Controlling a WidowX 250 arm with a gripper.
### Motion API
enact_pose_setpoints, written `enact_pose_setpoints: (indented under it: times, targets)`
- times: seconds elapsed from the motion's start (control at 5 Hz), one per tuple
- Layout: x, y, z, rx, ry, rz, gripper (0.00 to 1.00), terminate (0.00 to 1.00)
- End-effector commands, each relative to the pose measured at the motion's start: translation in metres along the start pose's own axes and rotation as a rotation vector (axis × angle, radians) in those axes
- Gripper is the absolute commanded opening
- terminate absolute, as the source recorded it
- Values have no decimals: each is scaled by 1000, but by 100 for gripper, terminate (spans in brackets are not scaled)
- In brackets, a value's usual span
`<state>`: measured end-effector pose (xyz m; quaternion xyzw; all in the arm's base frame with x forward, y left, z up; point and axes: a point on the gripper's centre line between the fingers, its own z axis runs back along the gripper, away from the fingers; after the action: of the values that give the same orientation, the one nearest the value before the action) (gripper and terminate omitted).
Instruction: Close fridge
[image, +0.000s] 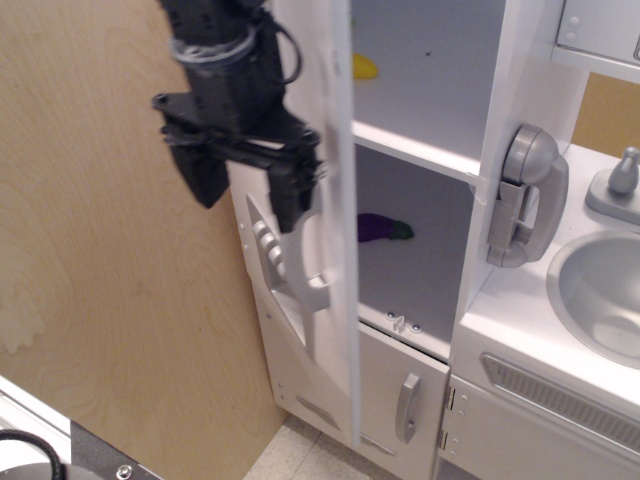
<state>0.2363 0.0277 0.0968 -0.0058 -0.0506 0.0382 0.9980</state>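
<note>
The fridge (420, 150) fills the upper middle, its big door (330, 200) half-swung, edge toward the camera. At nine o'clock of that door the black gripper (248, 188) hangs against its outer face above the grey handle (308, 262), fingers spread, gripping nothing. Purple eggplant (384, 228) on the lower shelf
</note>
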Motion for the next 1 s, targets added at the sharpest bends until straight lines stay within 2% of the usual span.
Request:
enact_pose_setpoints:
  times: [0.0,0.4,0.8]
  targets:
    - [56,-11,6,-17,-21,75,100,0]
    - [76,-11,10,-24,-37,106,100,0]
    - [106,-1,12,-47,-48,173,100,0]
